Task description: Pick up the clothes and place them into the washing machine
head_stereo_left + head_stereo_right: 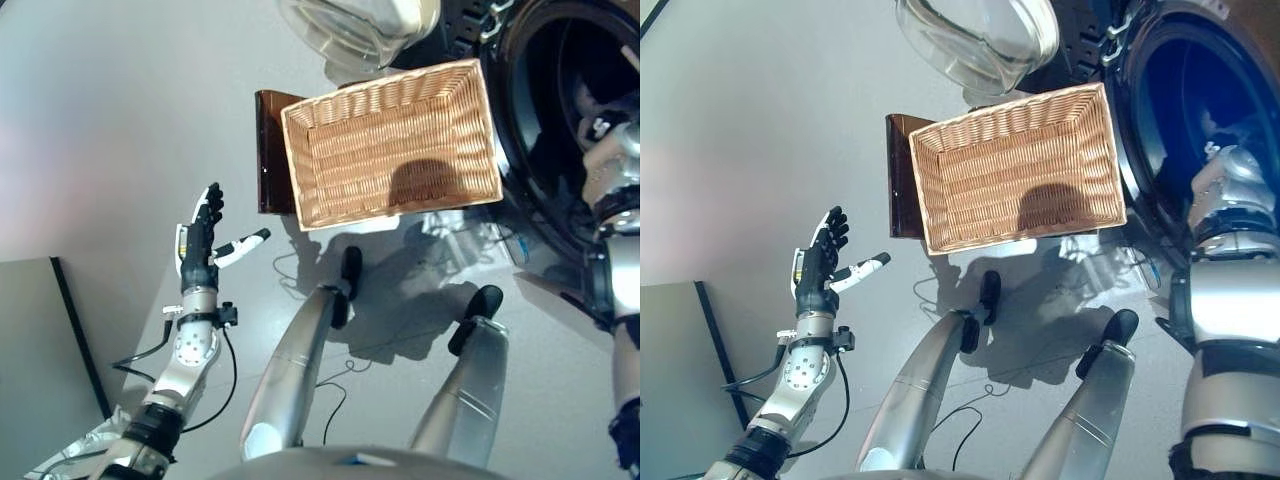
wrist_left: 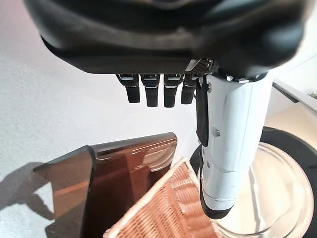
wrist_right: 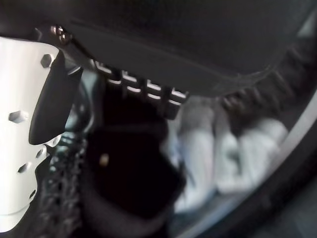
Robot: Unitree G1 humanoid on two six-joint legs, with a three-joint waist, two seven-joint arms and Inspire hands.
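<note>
The basket (image 1: pixel 392 145) is empty; soft, light clothes (image 3: pixel 233 153) lie in the washing machine (image 1: pixel 1200 120), apparently just past the right hand (image 3: pixel 143 99), whose grip I cannot tell. The left hand (image 1: pixel 200 245) hangs open, holding nothing.

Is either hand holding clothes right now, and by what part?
Left hand is open and empty. Right hand is inside the washer drum over clothes; any hold cannot be told.

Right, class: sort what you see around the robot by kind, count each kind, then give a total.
Wicker basket: 1
Brown stand under the basket: 1
Washing machine, its glass door open: 1
Robot hands, left hand and right hand: 2
Total: 5
</note>
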